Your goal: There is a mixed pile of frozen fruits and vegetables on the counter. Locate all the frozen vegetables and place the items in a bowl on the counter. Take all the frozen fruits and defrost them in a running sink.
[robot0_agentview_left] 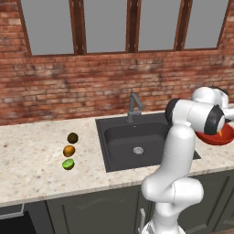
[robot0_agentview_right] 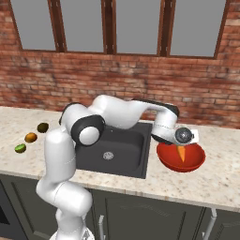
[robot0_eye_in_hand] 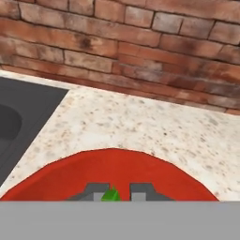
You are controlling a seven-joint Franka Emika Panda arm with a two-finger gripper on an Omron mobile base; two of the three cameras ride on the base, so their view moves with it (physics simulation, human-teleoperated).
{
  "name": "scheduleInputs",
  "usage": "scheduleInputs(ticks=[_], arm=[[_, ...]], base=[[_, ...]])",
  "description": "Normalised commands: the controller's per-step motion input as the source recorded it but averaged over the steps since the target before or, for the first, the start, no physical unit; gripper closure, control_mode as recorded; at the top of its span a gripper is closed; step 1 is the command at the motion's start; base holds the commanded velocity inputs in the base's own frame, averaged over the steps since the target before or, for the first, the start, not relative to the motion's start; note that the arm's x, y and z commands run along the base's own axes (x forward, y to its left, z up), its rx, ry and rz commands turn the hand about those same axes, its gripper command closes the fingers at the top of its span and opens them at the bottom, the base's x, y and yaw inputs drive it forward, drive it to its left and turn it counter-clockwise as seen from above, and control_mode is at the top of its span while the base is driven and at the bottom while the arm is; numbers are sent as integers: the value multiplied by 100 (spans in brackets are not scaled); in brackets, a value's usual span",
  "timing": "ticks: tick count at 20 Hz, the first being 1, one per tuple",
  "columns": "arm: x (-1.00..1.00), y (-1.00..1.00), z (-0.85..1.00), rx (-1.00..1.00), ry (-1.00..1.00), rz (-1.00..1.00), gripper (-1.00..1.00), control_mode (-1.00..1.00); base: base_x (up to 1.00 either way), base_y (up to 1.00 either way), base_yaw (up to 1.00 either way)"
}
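The fingers (robot0_eye_in_hand: 112, 193) hang over the red bowl (robot0_agentview_right: 194, 162), clamped on the carrot (robot0_agentview_right: 181, 152), its green top between them and its orange tip pointing down into the bowl; the bowl sits on the desk (robot0_agentview_right: 220, 183) just right of the sink (robot0_agentview_right: 117, 152); left of the sink lie the dark olive-brown ball (robot0_agentview_left: 72, 137), the orange-brown ball (robot0_agentview_left: 69, 150) and the green lime-like piece (robot0_agentview_left: 68, 164).

The arm reaches right across the sink (robot0_agentview_right: 112, 150), with the hand (robot0_agentview_right: 182, 143) positioned over the red bowl (robot0_agentview_right: 193, 164) on the counter (robot0_agentview_right: 220, 183). The carrot (robot0_agentview_right: 181, 153) points down into the bowl. Three small round pieces lie at far left: dark olive-brown ball (robot0_agentview_right: 42, 127), orange-brown ball (robot0_agentview_right: 31, 137), lime (robot0_agentview_right: 20, 148).
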Motion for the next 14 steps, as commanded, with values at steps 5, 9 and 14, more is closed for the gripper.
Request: scheduleInputs(ticks=[5, 9, 14], arm=[[-2, -4, 0, 0, -17, 0, -100, -100], [0, -3, 0, 0, 1, 0, -100, -100], [0, -5, 54, -1, 10, 0, -100, -100]], base=[[0, 0, 0], [0, 0, 0], [0, 0, 0]])
